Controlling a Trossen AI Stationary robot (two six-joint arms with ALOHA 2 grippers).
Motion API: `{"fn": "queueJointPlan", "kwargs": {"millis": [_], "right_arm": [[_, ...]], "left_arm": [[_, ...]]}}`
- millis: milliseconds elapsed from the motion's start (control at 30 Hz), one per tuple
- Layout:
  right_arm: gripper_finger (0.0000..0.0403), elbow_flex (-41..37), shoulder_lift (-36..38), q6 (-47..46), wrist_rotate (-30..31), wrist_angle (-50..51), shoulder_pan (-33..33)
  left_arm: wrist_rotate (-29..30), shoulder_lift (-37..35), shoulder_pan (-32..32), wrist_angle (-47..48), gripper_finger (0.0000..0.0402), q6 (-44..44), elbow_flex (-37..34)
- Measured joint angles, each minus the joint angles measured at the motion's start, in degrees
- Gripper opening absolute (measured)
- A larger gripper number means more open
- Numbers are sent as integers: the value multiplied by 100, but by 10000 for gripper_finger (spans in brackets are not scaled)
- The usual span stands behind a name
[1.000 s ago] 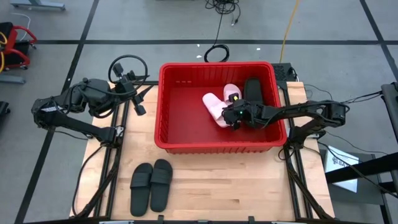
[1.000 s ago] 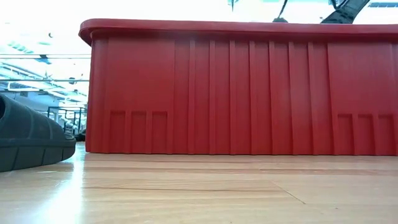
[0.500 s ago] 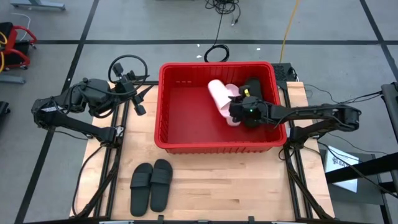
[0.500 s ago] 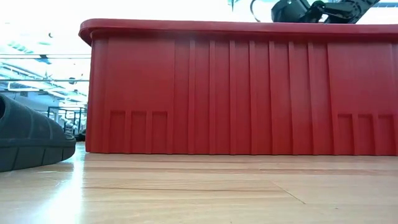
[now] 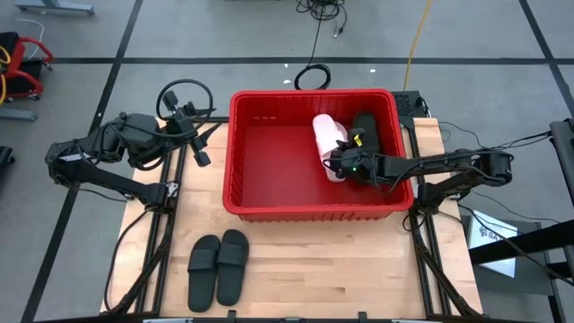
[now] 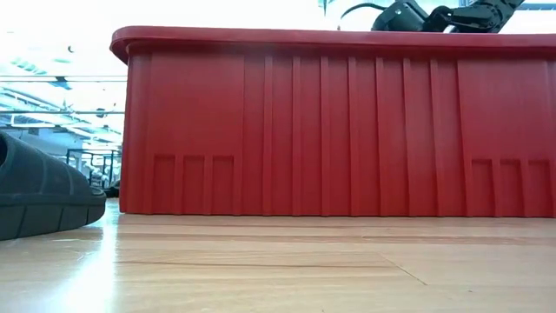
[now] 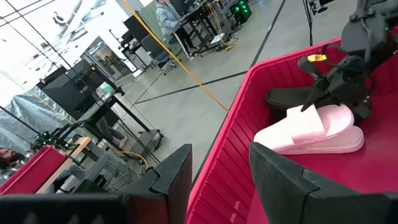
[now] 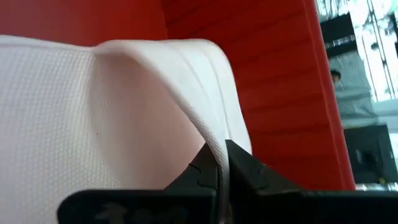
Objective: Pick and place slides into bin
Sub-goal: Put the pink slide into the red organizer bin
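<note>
Right gripper (image 5: 341,166) pinches a pink slide's (image 5: 328,136) strap in the bin (image 5: 269,209); left gripper (image 5: 199,135) half-spread, empty; black pair (image 5: 218,267) lower left still out.

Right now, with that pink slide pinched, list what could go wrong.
1. The right gripper holds the pink slide only by its strap's thin edge; it could slip out.
2. The arm works close to the bin wall and the black slide; it may snag or bump either.

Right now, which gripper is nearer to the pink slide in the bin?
The right. The right gripper has its jaws shut on the pink slide inside the bin. The left gripper waits outside the bin, off its left wall.
</note>
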State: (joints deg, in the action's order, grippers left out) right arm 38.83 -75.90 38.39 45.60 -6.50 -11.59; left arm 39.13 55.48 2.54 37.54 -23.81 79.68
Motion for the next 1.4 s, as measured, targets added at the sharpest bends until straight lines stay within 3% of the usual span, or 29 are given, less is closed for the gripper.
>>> {"fn": "queueJointPlan", "kwargs": {"millis": [167, 600, 767, 1100, 1400], "right_arm": [[0, 0, 2, -300, 528, 304, 92], [0, 2, 15, -939, 908, 1082, 100], [3, 7, 17, -1242, 444, 1160, 74], [39, 17, 22, -1698, 191, 1898, 76], [95, 7, 123, -1761, -216, 2066, 72]], "left_arm": [[0, 0, 0, 39, 168, 0, 0], [-2, 0, -1, 40, 168, -17, 0], [0, 0, -2, 39, 168, -24, 0], [0, 0, -2, 39, 168, -24, 0], [0, 0, -1, 39, 168, -24, 0]]}}
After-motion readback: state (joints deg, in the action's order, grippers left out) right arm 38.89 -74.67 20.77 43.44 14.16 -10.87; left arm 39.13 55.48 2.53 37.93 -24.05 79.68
